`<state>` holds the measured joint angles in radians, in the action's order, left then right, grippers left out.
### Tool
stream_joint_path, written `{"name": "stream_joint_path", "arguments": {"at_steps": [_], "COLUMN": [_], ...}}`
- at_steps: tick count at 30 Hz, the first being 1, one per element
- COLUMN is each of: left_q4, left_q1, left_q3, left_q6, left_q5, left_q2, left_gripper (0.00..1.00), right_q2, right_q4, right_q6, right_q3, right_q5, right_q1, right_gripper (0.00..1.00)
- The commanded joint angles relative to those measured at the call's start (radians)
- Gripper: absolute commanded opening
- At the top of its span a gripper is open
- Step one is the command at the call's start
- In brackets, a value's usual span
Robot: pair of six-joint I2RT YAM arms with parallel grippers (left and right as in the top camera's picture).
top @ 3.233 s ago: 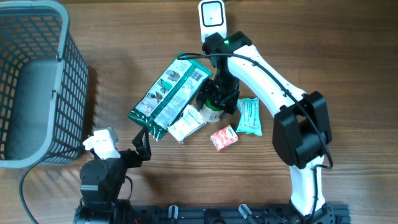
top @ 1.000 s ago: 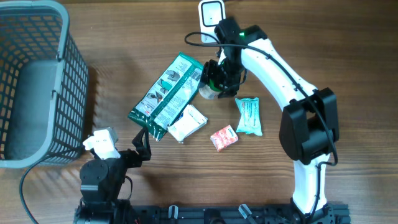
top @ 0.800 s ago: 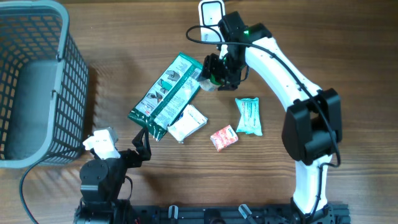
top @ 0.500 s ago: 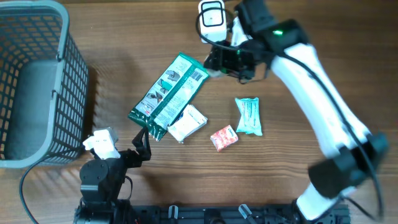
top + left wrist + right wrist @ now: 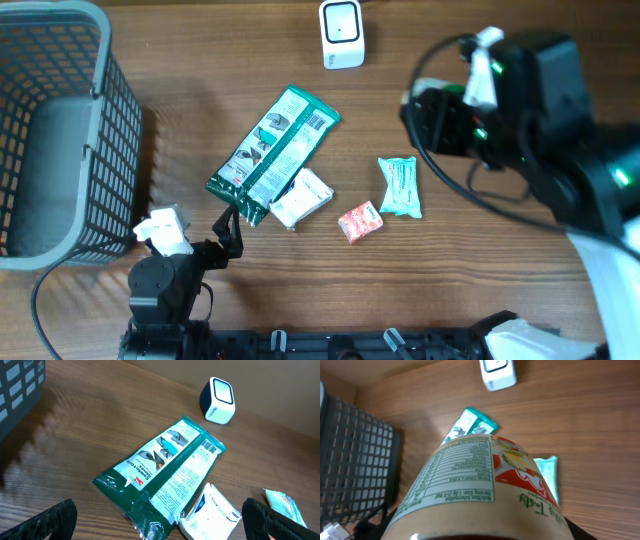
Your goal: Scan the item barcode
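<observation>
A jar with a cream label, nutrition table and red logo (image 5: 480, 485) fills the right wrist view, and my right gripper (image 5: 480, 532) is shut on it. No barcode shows on the side I see. In the overhead view the right gripper (image 5: 440, 120) hangs high above the table, right of the white scanner (image 5: 342, 32), and the arm hides most of the jar. From the right wrist, the scanner (image 5: 497, 372) lies far below at the top. My left gripper (image 5: 230, 235) rests open at the front left, its fingers (image 5: 50, 520) wide apart and holding nothing.
A long green package (image 5: 272, 152) lies mid-table, with a white packet (image 5: 303, 197), a red packet (image 5: 360, 221) and a teal packet (image 5: 400, 186) near it. A grey basket (image 5: 60, 130) stands at the far left.
My right arm has lifted the jar from beside the green package, past the scanner, and swung it right and up toward the overhead camera. The left arm has not moved.
</observation>
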<state>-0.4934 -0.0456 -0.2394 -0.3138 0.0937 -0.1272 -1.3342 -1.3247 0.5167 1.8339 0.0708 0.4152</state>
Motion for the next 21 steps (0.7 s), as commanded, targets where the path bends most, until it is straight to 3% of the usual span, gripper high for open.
{"name": "stream_joint_path", "arguments": {"at_steps": [1, 6, 13, 17, 21], "left_q4": [0.002, 0.002, 0.002, 0.002, 0.002], "left_q1": [0.005, 0.005, 0.005, 0.005, 0.005], "left_q3": [0.007, 0.007, 0.007, 0.007, 0.007], "left_q6": [-0.009, -0.009, -0.009, -0.009, -0.009], "left_q5": [-0.013, -0.013, -0.013, -0.013, -0.013], "left_q2": [0.003, 0.003, 0.003, 0.003, 0.003], "left_gripper": [1.0, 1.0, 1.0, 1.0, 0.99], "right_q2": [0.084, 0.245, 0.479, 0.462, 0.335], "right_q4": [0.006, 0.107, 0.623, 0.966, 1.151], "right_q6": [0.015, 0.09, 0.089, 0.145, 0.202], "right_q3": [-0.063, -0.246, -0.777, -1.024, -1.105], "right_q5": [-0.083, -0.109, -0.082, 0.043, 0.064], "right_q1": [-0.003, -0.003, -0.003, -0.003, -0.003], "right_gripper": [0.43, 0.43, 0.44, 0.5, 0.5]}}
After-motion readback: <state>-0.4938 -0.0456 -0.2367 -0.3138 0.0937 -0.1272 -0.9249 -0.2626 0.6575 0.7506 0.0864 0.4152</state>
